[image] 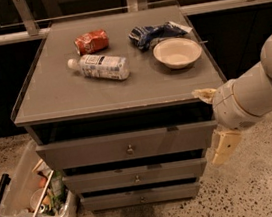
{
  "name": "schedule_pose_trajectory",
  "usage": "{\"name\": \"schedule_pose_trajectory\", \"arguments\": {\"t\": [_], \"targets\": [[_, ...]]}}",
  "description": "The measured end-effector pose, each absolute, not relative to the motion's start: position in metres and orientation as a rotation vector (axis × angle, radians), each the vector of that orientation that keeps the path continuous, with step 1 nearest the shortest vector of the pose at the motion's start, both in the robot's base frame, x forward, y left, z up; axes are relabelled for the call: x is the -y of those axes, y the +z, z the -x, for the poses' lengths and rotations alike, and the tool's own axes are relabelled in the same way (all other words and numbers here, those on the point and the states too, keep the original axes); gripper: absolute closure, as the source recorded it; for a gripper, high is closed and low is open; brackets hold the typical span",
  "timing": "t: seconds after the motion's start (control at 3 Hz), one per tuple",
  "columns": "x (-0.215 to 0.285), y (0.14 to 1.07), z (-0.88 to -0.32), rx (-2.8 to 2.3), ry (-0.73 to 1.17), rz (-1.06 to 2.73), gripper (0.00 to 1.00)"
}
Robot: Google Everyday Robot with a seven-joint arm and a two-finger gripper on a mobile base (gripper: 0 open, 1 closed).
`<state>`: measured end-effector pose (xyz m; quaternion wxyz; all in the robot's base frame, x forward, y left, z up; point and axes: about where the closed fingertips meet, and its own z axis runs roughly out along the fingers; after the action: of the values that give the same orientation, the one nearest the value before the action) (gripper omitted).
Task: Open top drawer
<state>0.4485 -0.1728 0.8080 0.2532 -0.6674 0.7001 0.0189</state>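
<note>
The top drawer point(126, 145) is the widest grey front of the cabinet, just under the tabletop, with a small round metal knob point(130, 149) at its centre. A dark gap shows above it, and its inside does not show. Two narrower drawer fronts point(135, 176) lie below it. My gripper point(214, 120) is at the cabinet's right front corner, level with the top drawer and well to the right of the knob. Its cream fingers point(225, 146) are spread apart and hold nothing.
On the grey cabinet top point(64, 98) lie a red can point(91, 41), a plastic bottle point(101, 67), a blue bag point(152, 33) and a white bowl point(177, 52). A clear bin point(17, 195) of clutter stands on the speckled floor to the left. A railing runs behind.
</note>
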Motion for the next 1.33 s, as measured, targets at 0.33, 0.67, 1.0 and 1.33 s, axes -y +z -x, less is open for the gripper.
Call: {"name": "schedule_pose_trajectory", "arguments": {"t": [0.33,0.67,1.0,1.33], "targets": [[0.181,0.773,-0.457,-1.942,0.118,1.782,0.0],[0.178,0.767,-0.459,-1.947,0.124,1.792,0.0],[0.176,0.75,-0.464,-1.965,0.135,1.806,0.0],[0.176,0.733,-0.471,-1.968,0.134,1.814,0.0]]}}
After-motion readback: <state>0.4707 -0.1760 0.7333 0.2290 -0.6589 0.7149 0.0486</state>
